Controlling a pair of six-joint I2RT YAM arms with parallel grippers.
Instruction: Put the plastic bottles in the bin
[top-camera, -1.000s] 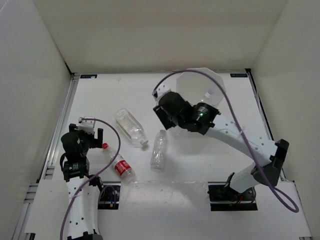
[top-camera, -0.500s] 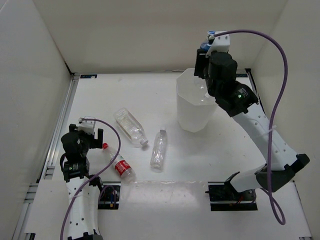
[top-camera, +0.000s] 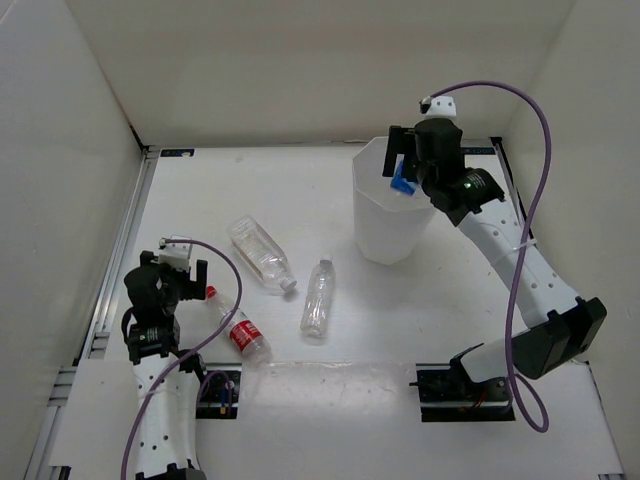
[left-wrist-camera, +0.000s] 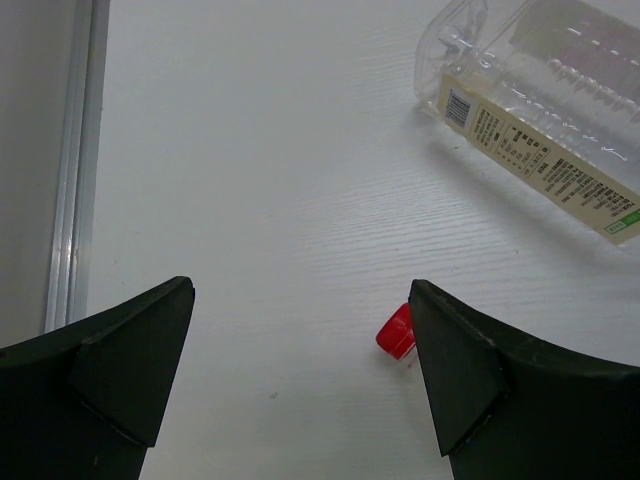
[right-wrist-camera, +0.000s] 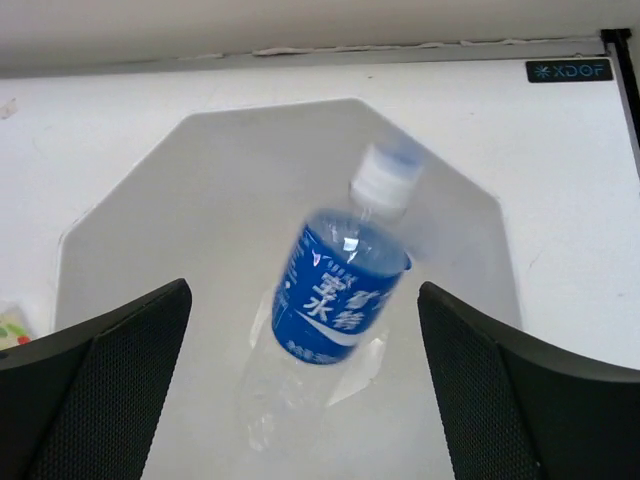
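My right jaws stand wide over the tall white octagonal plastic bin (top-camera: 380, 225) at far right, so the clear blue-labelled plastic bottle (right-wrist-camera: 338, 300) falls inside it. My left jaws hang wide above the clear red-capped bottle (top-camera: 238, 331).

White octagonal bin (top-camera: 385, 235) is standing upright, far right. Blue-label bottle (right-wrist-camera: 345, 300) is tilting inside its mouth. Wide clear bottle (top-camera: 260, 255), slim clear bottle (top-camera: 317, 299) and red-label bottle (top-camera: 237, 327) are lying on desk (top-camera: 200, 200), left.
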